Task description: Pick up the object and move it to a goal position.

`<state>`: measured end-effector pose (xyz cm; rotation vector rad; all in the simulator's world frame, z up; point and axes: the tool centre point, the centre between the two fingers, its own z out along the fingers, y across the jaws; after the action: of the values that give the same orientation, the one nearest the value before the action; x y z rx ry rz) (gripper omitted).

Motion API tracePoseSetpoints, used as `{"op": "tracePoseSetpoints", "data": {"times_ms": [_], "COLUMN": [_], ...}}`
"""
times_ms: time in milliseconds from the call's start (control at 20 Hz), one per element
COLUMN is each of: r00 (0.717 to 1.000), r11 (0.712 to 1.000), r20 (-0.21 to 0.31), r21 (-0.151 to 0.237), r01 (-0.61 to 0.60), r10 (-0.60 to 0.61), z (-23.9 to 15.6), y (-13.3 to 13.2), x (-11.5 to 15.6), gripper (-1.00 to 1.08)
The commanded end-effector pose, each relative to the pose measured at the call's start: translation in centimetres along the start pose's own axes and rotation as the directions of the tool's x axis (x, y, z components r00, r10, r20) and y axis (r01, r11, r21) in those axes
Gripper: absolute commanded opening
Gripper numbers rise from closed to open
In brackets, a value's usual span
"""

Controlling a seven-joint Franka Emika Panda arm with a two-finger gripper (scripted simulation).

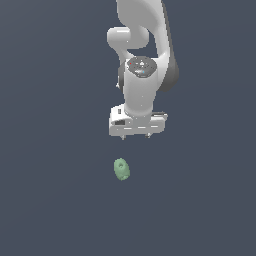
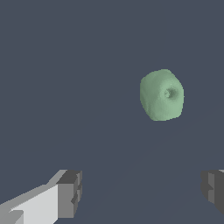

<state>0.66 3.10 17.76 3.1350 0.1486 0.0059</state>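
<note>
In the exterior view, the object (image 1: 121,169), a small pale green lumpy oval, lies on the dark table (image 1: 50,200), apart from the end effector (image 1: 136,136). In the wrist view, the object (image 2: 161,95) shows a round dimple; the fingers (image 2: 70,194) stand wide apart, holding nothing.
</note>
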Motion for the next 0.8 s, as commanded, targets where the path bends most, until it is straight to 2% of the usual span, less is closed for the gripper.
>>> {"op": "tracePoseSetpoints", "data": {"times_ms": [0,750], "r00": [1.000,0.978], "r11": [1.000,0.978], "r20": [0.001,0.003], "r21": [0.000,0.002], "r01": [0.017,0.209], "r10": [-0.017,-0.209], "z": [0.4,5.2], "y": [0.4,5.1], "x": [0.6,6.2], "gripper": [1.00,1.00]}}
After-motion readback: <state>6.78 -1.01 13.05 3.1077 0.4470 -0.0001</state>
